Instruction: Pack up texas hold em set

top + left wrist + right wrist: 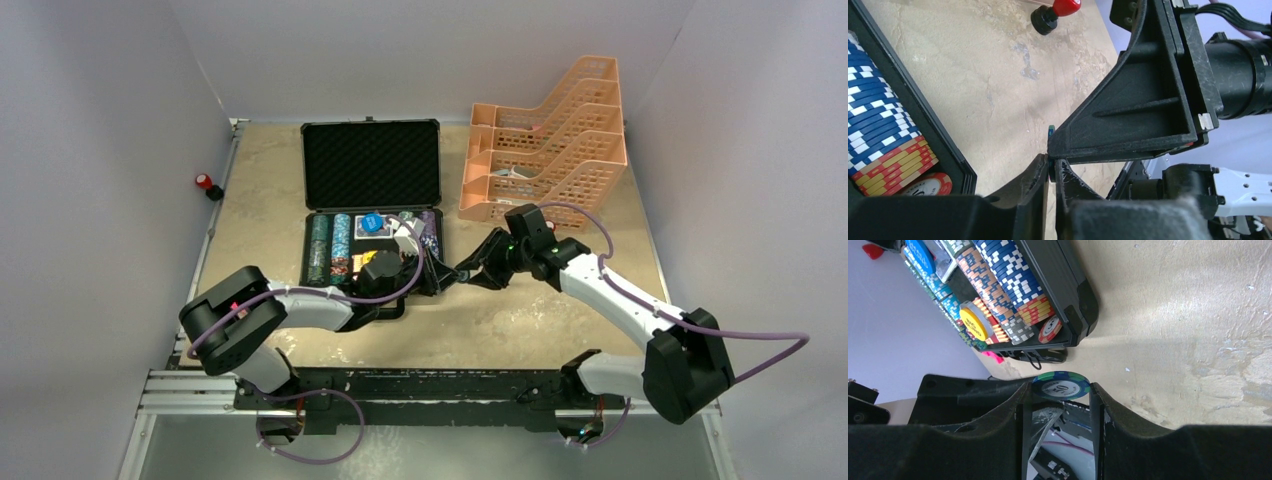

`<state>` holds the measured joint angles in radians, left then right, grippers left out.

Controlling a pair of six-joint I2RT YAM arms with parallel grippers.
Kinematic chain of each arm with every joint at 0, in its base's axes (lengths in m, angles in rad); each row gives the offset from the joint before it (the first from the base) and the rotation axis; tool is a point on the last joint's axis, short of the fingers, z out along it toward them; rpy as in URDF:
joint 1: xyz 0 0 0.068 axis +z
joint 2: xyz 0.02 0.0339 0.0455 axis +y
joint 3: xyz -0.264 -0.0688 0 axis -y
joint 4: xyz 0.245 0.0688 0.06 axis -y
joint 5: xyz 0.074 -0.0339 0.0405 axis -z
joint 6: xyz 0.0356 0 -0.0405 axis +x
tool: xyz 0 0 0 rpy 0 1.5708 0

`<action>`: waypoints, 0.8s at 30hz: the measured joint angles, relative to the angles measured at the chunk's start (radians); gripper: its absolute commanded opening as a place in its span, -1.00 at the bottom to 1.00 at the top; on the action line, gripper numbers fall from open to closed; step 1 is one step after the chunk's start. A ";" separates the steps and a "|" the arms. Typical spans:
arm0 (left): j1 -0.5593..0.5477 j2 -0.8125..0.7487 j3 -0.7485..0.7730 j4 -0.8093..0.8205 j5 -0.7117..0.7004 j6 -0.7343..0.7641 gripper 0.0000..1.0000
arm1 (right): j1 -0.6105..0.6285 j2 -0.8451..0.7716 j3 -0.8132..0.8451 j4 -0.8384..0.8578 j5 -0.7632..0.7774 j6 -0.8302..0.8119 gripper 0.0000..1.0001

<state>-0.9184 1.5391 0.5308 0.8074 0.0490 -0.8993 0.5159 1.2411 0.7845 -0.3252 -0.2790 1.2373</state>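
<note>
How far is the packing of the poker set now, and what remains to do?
Done: many chips stand in rows in the case, with a blue deck. In hand: the right hand grips one green chip beside the case; the left hand is nearly closed at its tip, whether on the chip is unclear. Left: put this chip in, then close the lid, which stands open.

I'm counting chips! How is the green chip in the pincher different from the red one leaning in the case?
The green chip is pinched by the right gripper, outside the case; the red chip leans inside it at a row's end. The green chip is green and blue and reads 50; the red chip is red and white, its number unreadable. Both are round.
</note>
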 measured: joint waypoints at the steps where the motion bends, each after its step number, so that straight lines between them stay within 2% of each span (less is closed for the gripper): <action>1: 0.000 0.000 0.001 -0.003 -0.001 0.002 -1.00 | -0.001 0.000 0.000 0.001 0.000 -0.001 0.00; 5: 0.000 -0.012 0.005 -0.040 -0.005 0.023 -1.00 | -0.001 0.002 0.001 0.005 0.007 -0.025 0.64; 7: 0.000 -0.041 0.008 -0.095 -0.019 0.041 -1.00 | -0.001 0.002 0.015 -0.017 0.041 -0.050 0.79; 12: 0.000 -0.202 0.037 -0.362 -0.137 0.072 -1.00 | -0.001 -0.001 0.105 -0.074 0.190 -0.089 0.84; 16: 0.000 -0.352 0.128 -0.687 -0.362 0.001 -1.00 | -0.006 -0.018 0.144 -0.093 0.289 -0.103 0.84; 19: 0.000 -0.422 0.234 -0.979 -0.570 -0.179 -1.00 | -0.007 -0.015 0.147 -0.108 0.317 -0.106 0.81; 21: 0.002 -0.431 0.333 -1.225 -0.704 -0.358 -1.00 | -0.007 -0.003 0.146 -0.115 0.318 -0.106 0.81; 24: 0.016 -0.396 0.465 -1.565 -0.826 -0.608 -1.00 | -0.007 0.017 0.142 -0.116 0.314 -0.106 0.80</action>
<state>-0.9020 1.1431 0.9962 -0.7578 -0.7765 -1.5078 0.5091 1.2583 0.9268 -0.4412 0.0349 1.1309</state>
